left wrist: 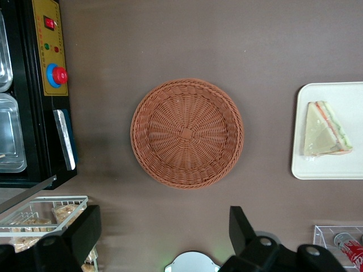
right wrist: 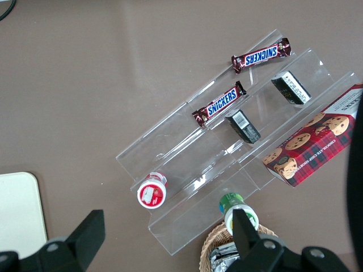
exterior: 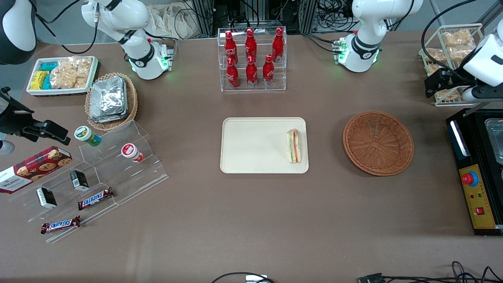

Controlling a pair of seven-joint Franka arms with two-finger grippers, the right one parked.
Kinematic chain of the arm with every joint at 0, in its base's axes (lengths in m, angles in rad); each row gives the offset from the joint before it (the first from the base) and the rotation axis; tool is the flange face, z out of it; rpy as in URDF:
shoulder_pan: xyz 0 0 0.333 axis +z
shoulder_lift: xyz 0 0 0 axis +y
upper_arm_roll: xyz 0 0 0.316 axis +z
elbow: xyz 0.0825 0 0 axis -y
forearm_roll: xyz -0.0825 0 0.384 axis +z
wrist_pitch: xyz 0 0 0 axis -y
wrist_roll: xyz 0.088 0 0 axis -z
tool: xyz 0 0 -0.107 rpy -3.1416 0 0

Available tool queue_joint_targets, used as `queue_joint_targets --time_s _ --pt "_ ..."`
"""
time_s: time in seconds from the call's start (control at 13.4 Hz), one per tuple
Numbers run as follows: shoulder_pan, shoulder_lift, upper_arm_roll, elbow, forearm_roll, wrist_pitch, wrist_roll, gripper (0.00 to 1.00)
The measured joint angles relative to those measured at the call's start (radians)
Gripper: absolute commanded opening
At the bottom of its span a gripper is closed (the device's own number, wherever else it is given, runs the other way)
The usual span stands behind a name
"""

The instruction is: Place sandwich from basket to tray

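The sandwich, a pale wedge with green and orange-red layers, lies on the cream tray at the tray's end nearest the basket. The round brown wicker basket sits empty on the table, toward the working arm's end. My left gripper hangs high above the table near the wire rack, farther from the front camera than the basket. It is open, with nothing between its black fingers.
A black machine with a red button stands at the working arm's end, with a wire rack of snack bags beside the gripper. A clear rack of red bottles stands farther back than the tray. Toward the parked arm's end are an acrylic step shelf and a foil-pack basket.
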Motion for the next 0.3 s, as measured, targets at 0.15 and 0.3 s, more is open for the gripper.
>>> queue_joint_targets --time_s 0.15,0.3 --pt "-0.002 0.008 0.001 0.015 0.0 0.0 -0.002 1.0" --pt "0.0 0.02 0.003 0.025 0.0 0.0 -0.002 1.0"
